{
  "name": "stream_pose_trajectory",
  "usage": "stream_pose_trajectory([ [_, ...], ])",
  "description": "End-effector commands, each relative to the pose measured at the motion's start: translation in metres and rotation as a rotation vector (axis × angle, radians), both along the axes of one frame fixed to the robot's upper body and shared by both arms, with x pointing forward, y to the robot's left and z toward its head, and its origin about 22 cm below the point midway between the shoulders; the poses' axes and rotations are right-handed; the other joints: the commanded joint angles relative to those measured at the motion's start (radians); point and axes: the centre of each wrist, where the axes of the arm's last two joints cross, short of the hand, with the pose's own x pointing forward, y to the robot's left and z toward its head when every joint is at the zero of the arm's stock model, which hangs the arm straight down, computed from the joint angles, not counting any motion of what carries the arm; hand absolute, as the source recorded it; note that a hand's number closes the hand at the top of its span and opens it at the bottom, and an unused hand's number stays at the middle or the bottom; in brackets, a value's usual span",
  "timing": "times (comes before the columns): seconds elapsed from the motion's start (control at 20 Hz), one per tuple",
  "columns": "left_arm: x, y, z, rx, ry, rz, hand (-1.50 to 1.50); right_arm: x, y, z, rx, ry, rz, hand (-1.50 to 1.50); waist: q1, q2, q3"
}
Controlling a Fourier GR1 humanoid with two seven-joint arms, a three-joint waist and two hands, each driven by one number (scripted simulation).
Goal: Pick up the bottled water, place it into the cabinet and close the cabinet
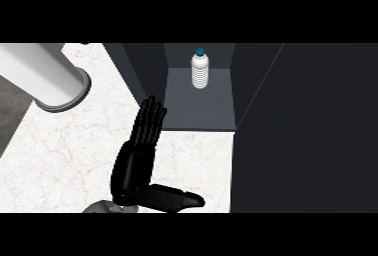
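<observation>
Bottled water [198, 70] is already set in the cabinet [199, 111] at 12 o'clock. Left hand [133, 164] is held flat, fingers together; door [310, 125] at 3 o'clock needs shutting.

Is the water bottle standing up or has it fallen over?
Upright: the bottle stands inside the cabinet, its cap uppermost.

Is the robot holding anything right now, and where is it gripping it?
Nothing is held. The left hand is open, and the bottled water stands apart inside the cabinet.
</observation>
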Motion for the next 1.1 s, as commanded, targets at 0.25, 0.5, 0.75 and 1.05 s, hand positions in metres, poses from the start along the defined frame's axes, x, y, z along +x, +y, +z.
stream_pose_trajectory([
  [0.25, -0.039, 0.048, 0.003, -0.011, -0.007, 0.046, -1.50, -0.005, 0.034, 0.047, -0.115, -0.022, 0.155, 1.50, -0.004, 0.002, -0.001],
  [0.5, -0.050, 0.079, 0.002, 0.008, -0.014, 0.062, -1.50, -0.004, 0.059, 0.056, -0.082, -0.075, 0.173, 1.50, -0.006, -0.001, -0.003],
  [0.75, -0.073, 0.073, 0.000, -0.019, -0.010, 0.091, -1.50, -0.003, 0.083, 0.060, -0.091, -0.058, 0.222, 1.50, 0.002, -0.003, -0.003],
  [1.05, -0.071, 0.101, 0.000, -0.029, -0.009, 0.097, -1.50, 0.013, 0.106, 0.059, -0.099, -0.135, 0.280, 1.50, 0.003, -0.004, -0.006],
])
